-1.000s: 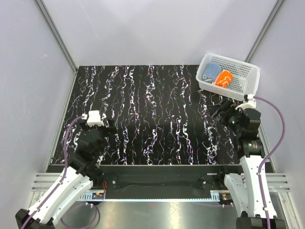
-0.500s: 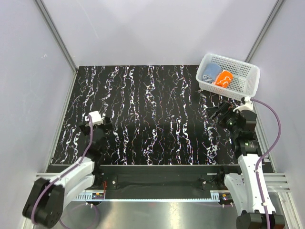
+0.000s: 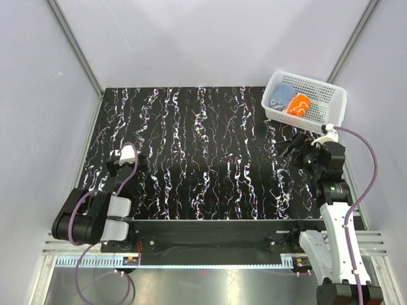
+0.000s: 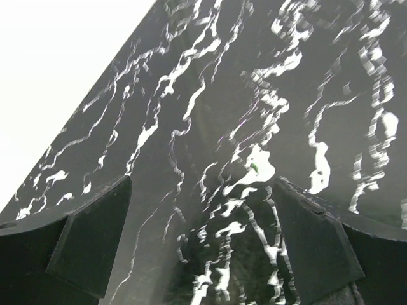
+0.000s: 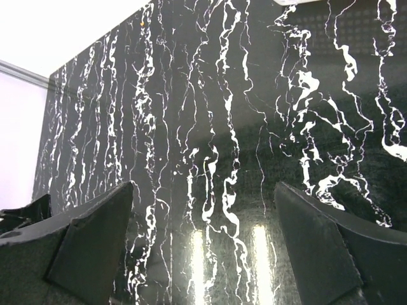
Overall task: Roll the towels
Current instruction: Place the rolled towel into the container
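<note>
Two rolled towels lie in a white mesh basket [image 3: 334,95] at the far right corner of the table: a light blue towel [image 3: 279,96] on the left and an orange patterned towel [image 3: 298,104] beside it. My right gripper [image 3: 290,147] is open and empty, just in front of the basket, over the black marbled tabletop [image 3: 210,146]. My left gripper [image 3: 132,166] is open and empty, low over the table at the near left. Both wrist views show only tabletop between the open fingers [image 4: 95,235] [image 5: 95,238].
Pale walls with metal posts close in the table on the left, back and right. The table's left edge shows in the left wrist view [image 4: 82,95]. The basket's corner peeks in at the top of the right wrist view [image 5: 299,2].
My left arm has folded back and down toward its base, gripper lowering to the near left of the table. The right arm has shifted only slightly. The towels have not moved.
</note>
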{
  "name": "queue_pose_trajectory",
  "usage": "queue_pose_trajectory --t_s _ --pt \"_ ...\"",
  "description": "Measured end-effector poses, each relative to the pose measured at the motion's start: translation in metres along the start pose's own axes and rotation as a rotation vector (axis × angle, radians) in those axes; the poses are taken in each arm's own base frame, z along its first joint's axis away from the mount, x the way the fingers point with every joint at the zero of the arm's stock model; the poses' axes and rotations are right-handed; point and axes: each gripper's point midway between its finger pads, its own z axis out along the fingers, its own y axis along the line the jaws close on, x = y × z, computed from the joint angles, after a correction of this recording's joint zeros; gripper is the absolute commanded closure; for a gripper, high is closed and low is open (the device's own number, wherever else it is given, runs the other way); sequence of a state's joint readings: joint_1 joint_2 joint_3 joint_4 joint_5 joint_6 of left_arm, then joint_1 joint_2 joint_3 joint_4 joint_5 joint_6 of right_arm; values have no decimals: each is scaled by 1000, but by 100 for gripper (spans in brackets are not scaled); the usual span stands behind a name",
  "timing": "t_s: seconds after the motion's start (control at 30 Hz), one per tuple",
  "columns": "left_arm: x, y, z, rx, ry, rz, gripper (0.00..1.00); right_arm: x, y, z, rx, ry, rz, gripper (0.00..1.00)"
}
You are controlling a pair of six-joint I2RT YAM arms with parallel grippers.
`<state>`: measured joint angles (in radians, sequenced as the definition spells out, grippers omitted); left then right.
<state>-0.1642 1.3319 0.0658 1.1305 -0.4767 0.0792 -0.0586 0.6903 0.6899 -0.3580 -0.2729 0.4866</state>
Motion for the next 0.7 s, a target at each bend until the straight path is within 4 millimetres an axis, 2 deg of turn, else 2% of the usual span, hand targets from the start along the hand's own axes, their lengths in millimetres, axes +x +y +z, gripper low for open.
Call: queue_pose_trajectory --t_s 0.07,0.4,0.57,0.7 --pt "3 1 2 9 9 1 1 0 0 0 2 5 -10 0" --pt "-24 -6 22 72 -44 -44 1 8 -3 -2 18 39 -13 0" --pt "-23 -9 24 94 -35 -52 1 11 -2 -4 19 58 -31 0" --pt "-23 -12 24 109 -36 -53 1 6 -3 -7 33 48 -67 0"
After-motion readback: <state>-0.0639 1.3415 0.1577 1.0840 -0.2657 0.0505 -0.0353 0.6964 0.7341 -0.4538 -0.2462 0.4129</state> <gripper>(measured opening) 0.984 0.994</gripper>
